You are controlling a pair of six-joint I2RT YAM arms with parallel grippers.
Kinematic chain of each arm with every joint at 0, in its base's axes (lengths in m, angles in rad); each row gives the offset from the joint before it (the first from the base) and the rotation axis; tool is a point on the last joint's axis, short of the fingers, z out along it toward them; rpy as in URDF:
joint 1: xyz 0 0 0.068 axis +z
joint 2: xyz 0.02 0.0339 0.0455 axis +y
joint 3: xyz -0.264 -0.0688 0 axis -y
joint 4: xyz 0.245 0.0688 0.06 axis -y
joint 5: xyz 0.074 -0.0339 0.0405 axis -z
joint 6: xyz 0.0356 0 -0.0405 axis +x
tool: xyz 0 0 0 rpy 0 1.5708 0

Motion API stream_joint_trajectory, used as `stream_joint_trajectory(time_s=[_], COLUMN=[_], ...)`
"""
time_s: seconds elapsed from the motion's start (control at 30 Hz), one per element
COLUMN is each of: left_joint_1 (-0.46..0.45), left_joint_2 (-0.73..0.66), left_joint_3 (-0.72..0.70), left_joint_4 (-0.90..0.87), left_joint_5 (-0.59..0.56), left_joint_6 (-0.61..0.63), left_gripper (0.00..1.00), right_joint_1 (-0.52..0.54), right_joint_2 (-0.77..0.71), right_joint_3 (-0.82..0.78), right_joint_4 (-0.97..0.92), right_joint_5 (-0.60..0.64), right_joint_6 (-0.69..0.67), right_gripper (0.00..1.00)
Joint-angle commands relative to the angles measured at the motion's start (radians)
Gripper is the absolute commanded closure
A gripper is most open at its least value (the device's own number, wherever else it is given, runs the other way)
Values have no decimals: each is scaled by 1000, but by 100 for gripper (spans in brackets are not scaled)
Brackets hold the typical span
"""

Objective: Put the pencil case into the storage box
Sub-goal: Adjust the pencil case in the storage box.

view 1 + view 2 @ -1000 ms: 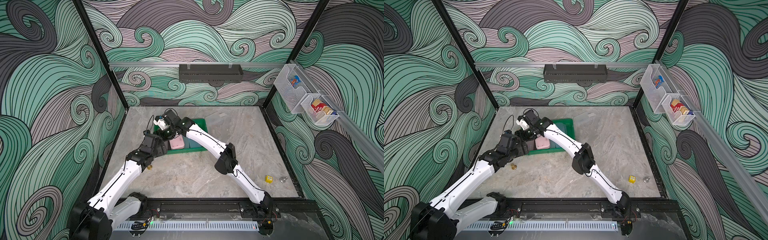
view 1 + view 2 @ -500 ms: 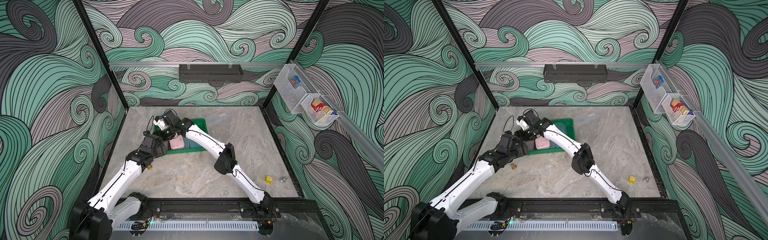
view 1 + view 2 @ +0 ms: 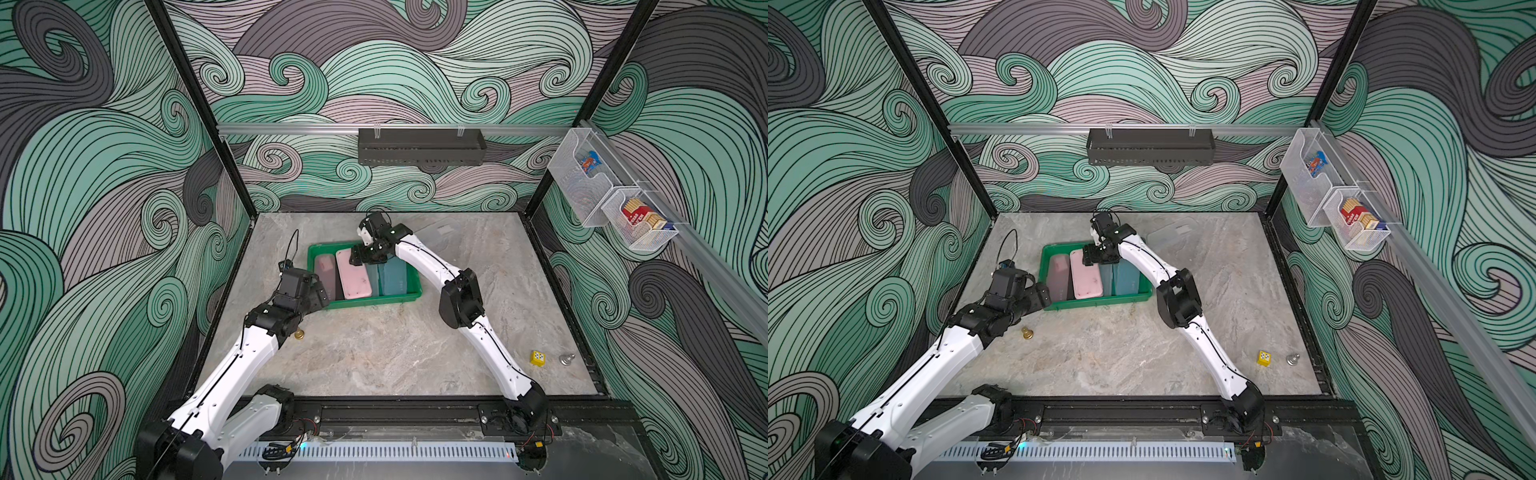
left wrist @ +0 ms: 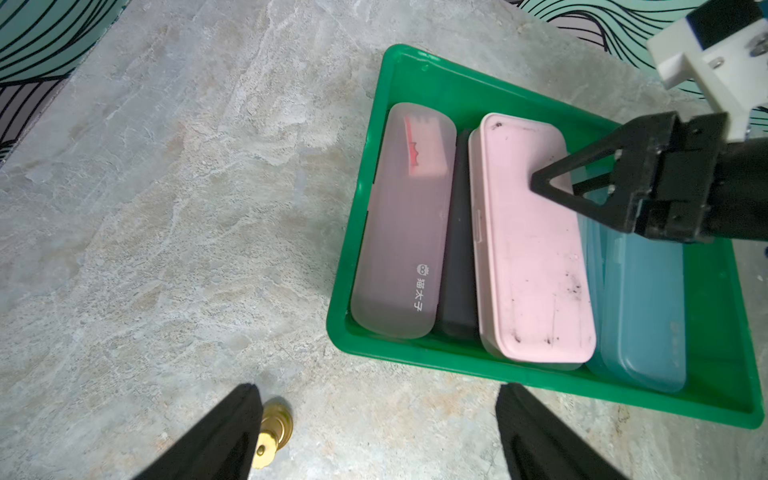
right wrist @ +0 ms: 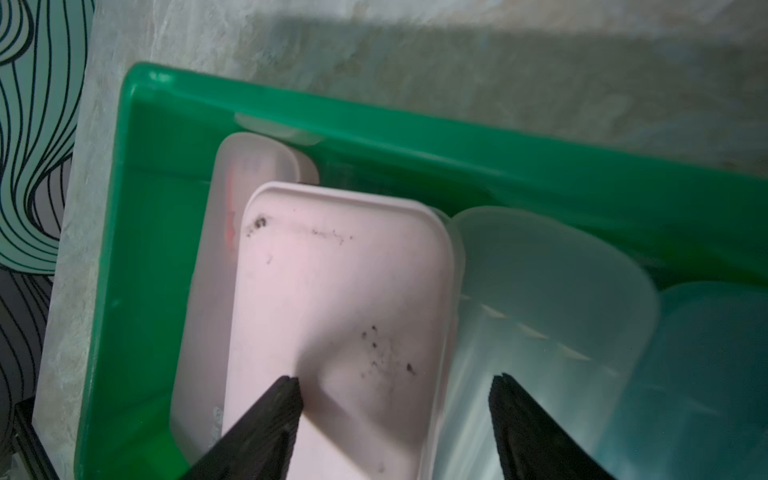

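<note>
The storage box point(image 3: 411, 296) point(image 3: 1100, 303) point(image 4: 415, 357) point(image 5: 124, 249) is a green tray at the back left of the table. A pink pencil case point(image 3: 353, 276) point(image 3: 1086, 277) point(image 4: 532, 266) point(image 5: 340, 291) lies flat in it among several other cases. My right gripper point(image 3: 360, 257) point(image 3: 1090, 257) point(image 4: 555, 189) point(image 5: 395, 382) hovers open over the pink case's far end, one finger above its lid, the other above the neighbouring translucent case. My left gripper point(image 3: 322, 297) point(image 3: 1044, 296) point(image 4: 378, 415) is open and empty over the table by the box's near left corner.
A brass knob point(image 3: 299, 334) point(image 4: 272, 432) lies beside a left finger. A yellow cube point(image 3: 538, 358) and a silver knob point(image 3: 565, 359) sit at the front right. A clear lid point(image 3: 1169, 237) lies by the box's back right corner. A black trough point(image 3: 419, 147) and wire bins point(image 3: 602, 195) hang on the walls.
The right gripper's jaws have spread a little wider above the pink case. The right arm has moved sideways and down; the left arm holds its place.
</note>
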Motion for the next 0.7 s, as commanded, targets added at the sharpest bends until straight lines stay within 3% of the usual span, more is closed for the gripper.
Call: stream_joint_trajectory(time_s=[0.0, 0.47, 0.67], left_joint_1=[8, 8, 8], left_joint_2=[-9, -81, -76], left_joint_3=[23, 38, 46], left_joint_4=[7, 4, -46], left_joint_5=[-2, -2, -60], left_joint_6=[10, 10, -18], left_gripper=[8, 8, 8], right_joint_1=[39, 74, 115], right_joint_2=[-26, -205, -178], right_joint_3=[-27, -97, -35], right_joint_4=[-72, -73, -53], right_joint_5=[17, 143, 70], right_joint_6=[-39, -86, -109], right_gripper=[33, 33, 38])
